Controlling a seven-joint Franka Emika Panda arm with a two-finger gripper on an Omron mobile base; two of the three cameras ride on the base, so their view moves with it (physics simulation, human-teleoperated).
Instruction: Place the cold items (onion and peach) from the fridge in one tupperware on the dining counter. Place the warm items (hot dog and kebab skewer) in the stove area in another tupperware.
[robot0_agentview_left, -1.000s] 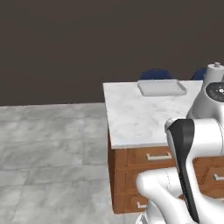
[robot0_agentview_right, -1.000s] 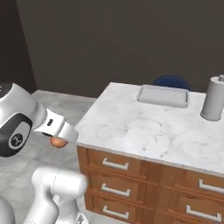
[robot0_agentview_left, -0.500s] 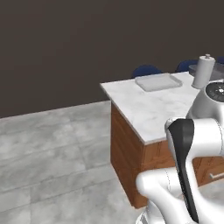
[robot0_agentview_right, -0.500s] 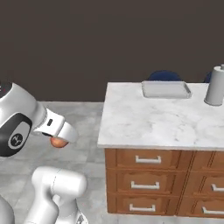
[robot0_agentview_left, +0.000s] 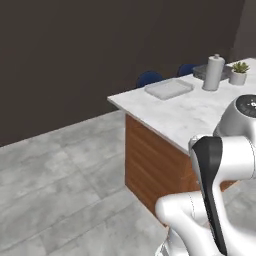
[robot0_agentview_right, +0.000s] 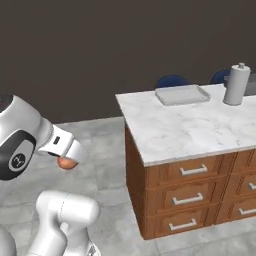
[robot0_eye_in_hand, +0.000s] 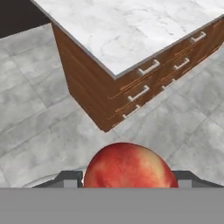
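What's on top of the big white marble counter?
On the white marble counter sit a flat grey rectangular tupperware tray and a tall grey paper-towel roll. The left base view adds a small potted green plant. Nothing lies inside the tray.

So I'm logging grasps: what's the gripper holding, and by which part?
The peach, pinched across its round sides between the gripper fingers.

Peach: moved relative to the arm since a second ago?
No. In the right base view the peach sits under the gripper by the same white wrist link as before; the counter shifted because the base turned.
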